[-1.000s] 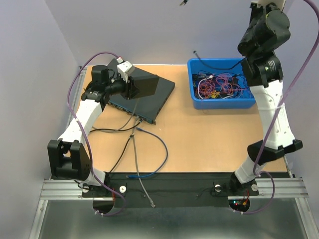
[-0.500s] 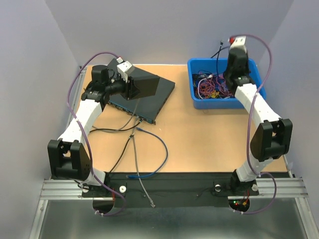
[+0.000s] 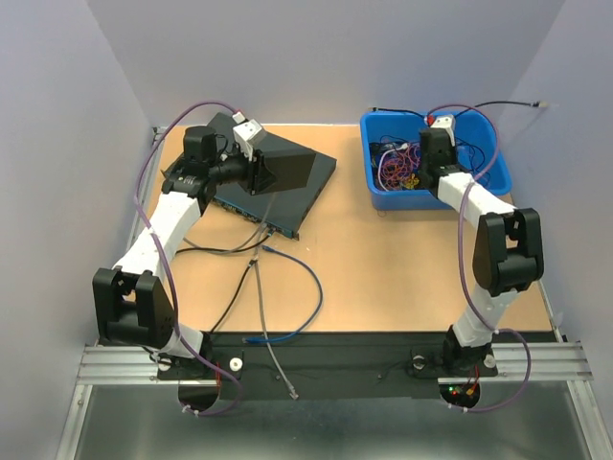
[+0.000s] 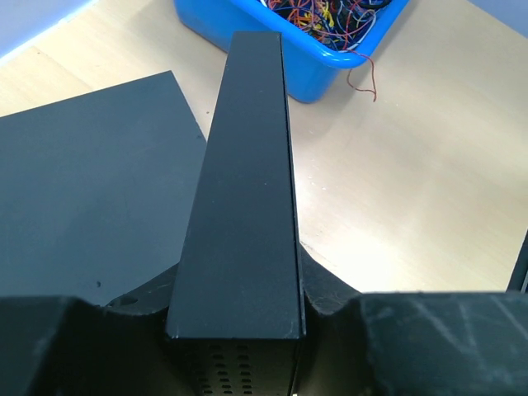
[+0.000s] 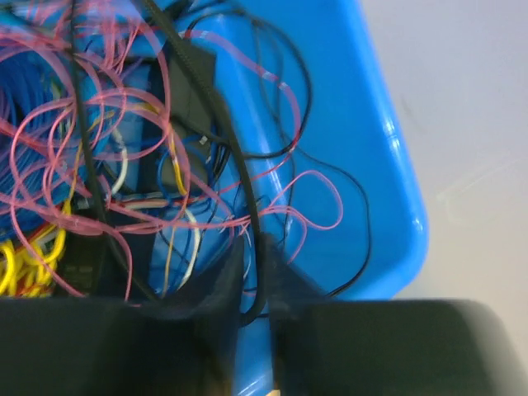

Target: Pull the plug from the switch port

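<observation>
Clamping the switch (image 3: 305, 174), left gripper (image 3: 257, 169) sits just beside the plug (image 3: 256, 221); right gripper (image 3: 431, 149), grip unclear, is well apart.

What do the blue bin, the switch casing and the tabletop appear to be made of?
The blue bin: glossy moulded plastic, judging by its sheen. The switch: matte black casing with vent holes, probably painted metal. The tabletop: pale, matte wood-look board.

The switch (image 3: 287, 177) is the smaller black box held in the left gripper, above a flat black box at the far left of the table, turned at an angle. Black cables (image 3: 215, 249) reach the flat box's near edge. A blue cable (image 3: 316, 287) lies curved on the table, and its end lies just beside that edge, seemingly not in a port.
</observation>
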Controlling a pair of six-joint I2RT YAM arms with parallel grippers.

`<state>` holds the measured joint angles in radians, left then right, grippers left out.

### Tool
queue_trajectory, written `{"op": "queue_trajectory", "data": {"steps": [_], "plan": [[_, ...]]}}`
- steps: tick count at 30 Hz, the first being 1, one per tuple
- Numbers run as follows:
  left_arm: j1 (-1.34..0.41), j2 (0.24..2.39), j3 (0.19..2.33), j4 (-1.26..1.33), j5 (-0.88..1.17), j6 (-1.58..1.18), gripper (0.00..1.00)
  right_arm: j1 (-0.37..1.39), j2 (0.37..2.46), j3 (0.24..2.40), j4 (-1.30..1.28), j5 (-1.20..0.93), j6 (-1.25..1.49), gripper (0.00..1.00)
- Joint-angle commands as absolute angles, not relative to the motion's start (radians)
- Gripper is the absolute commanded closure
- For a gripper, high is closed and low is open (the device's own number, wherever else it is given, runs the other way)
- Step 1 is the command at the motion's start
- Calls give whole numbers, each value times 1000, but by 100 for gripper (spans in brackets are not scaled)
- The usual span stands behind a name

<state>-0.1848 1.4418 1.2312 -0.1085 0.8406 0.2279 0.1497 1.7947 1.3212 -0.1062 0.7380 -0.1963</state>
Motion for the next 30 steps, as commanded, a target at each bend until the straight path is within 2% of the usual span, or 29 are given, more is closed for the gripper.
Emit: {"op": "queue_trajectory", "data": {"steps": [1,3,5,10,16,19,20,22,25,26,30], "plan": [[-210,1408,1272,-11,877,229,100,155,1781,1374,-210,707,-129,47],[-216,1413,1273,-11,877,229,100,155,1757,1390,-248,704,-118,28],[-224,1419,1278,-11,877,226,100,156,1705,1396,-273,684,-109,14],[-244,1428,1301,-6,877,213,100,163,1585,1407,-314,634,-81,0],[-245,1445,1361,-12,896,163,100,225,1408,1393,-327,464,-22,0],[-245,1447,1387,-21,894,144,100,273,1338,1367,-318,246,29,0],[-245,1445,1390,-26,893,137,100,287,1322,1326,-273,110,66,0],[-245,1445,1399,-31,893,126,100,343,1281,1251,-177,-28,100,0],[-244,1445,1420,-37,893,104,100,420,1209,1050,123,-277,199,0],[-247,1443,1434,-41,893,100,100,439,1188,955,319,-381,291,0],[-244,1440,1474,-55,891,78,100,465,1221,789,833,-509,538,1]]}}
